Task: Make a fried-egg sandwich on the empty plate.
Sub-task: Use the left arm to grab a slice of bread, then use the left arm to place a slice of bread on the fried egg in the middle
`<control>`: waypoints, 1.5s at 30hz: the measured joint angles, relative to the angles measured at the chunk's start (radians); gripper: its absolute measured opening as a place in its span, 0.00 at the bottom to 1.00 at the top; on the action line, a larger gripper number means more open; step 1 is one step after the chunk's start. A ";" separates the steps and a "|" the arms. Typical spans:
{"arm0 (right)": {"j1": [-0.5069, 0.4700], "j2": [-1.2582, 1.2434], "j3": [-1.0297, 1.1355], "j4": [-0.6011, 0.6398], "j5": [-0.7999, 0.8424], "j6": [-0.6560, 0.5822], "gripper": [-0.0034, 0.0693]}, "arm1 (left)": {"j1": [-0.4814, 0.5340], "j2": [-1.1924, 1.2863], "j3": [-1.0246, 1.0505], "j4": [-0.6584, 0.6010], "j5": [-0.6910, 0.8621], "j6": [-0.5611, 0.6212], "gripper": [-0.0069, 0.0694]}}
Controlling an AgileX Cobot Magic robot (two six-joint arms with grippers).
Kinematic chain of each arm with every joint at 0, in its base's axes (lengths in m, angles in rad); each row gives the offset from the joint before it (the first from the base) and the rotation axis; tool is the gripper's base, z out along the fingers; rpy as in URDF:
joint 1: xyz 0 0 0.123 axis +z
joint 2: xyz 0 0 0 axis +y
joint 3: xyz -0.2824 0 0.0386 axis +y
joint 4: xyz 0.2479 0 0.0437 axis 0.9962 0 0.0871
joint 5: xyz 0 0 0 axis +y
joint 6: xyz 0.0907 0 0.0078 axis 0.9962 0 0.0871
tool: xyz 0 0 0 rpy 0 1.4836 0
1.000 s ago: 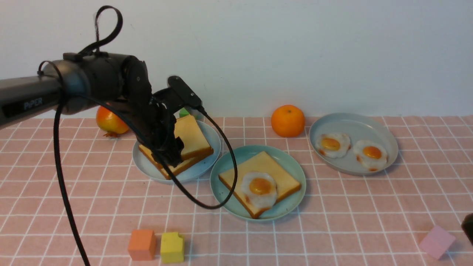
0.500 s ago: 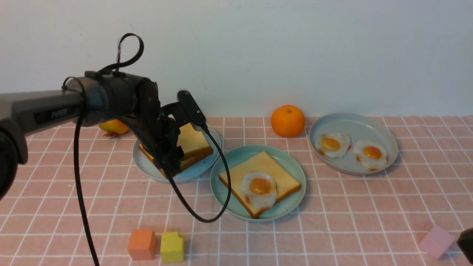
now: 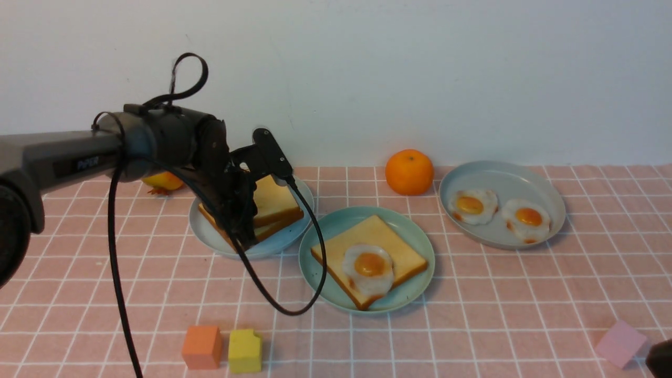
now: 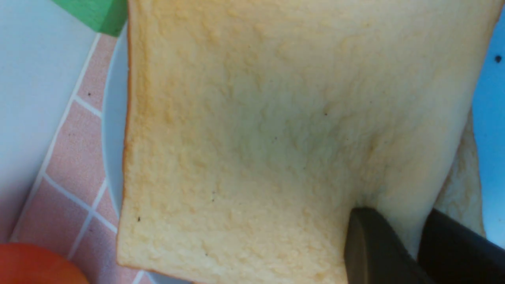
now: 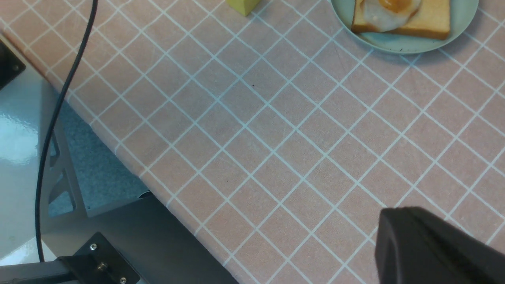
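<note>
My left gripper (image 3: 248,233) is shut on the near edge of the top toast slice (image 3: 275,202) over the pale blue plate (image 3: 210,239). In the left wrist view its fingers (image 4: 367,244) pinch that slice (image 4: 276,118), with a second slice (image 4: 469,189) under it. The mint-green plate (image 3: 415,236) holds one toast slice (image 3: 367,236) with a fried egg (image 3: 369,268) on top. A two-slice fried-egg sandwich is not in view. My right gripper (image 3: 660,357) is shut and empty, high over the front right corner (image 5: 398,228).
A grey-blue plate (image 3: 504,176) with two fried eggs stands at the back right, an orange (image 3: 409,171) beside it. A red-yellow fruit (image 3: 160,181) lies behind the arm. Orange (image 3: 201,347), yellow (image 3: 244,350) and pink (image 3: 620,343) cubes sit near the front. The table edge (image 5: 158,193) is close.
My left arm has reached further forward and lower over the pale blue plate, and the top slice's raised far edge has come down. The right gripper has hardly moved.
</note>
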 joint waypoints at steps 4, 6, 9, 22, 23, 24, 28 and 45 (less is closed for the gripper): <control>0.000 -0.030 0.000 -0.002 0.000 0.000 0.09 | -0.016 -0.076 0.012 0.001 0.008 -0.134 0.28; 0.000 -0.059 0.000 -0.003 0.000 0.000 0.09 | -0.037 -0.127 0.012 0.001 0.017 -0.205 0.26; 0.000 -0.114 0.000 -0.004 0.000 0.005 0.09 | -0.113 -0.242 0.006 -0.003 0.078 -0.356 0.23; 0.000 -0.323 0.086 -0.005 0.000 0.078 0.10 | -0.441 -0.129 0.007 0.039 0.125 -0.614 0.23; 0.000 -0.329 0.092 -0.004 0.000 0.080 0.10 | -0.439 -0.118 0.007 0.051 0.113 -0.624 0.23; 0.000 -0.336 0.096 -0.003 0.000 0.080 0.10 | -0.439 -0.109 0.007 0.059 0.103 -0.628 0.23; 0.000 -0.356 0.111 -0.002 0.000 0.080 0.10 | -0.438 -0.075 0.007 0.100 0.076 -0.633 0.23; 0.000 -0.356 0.119 -0.002 0.000 0.080 0.12 | -0.438 -0.040 0.007 0.117 0.070 -0.631 0.32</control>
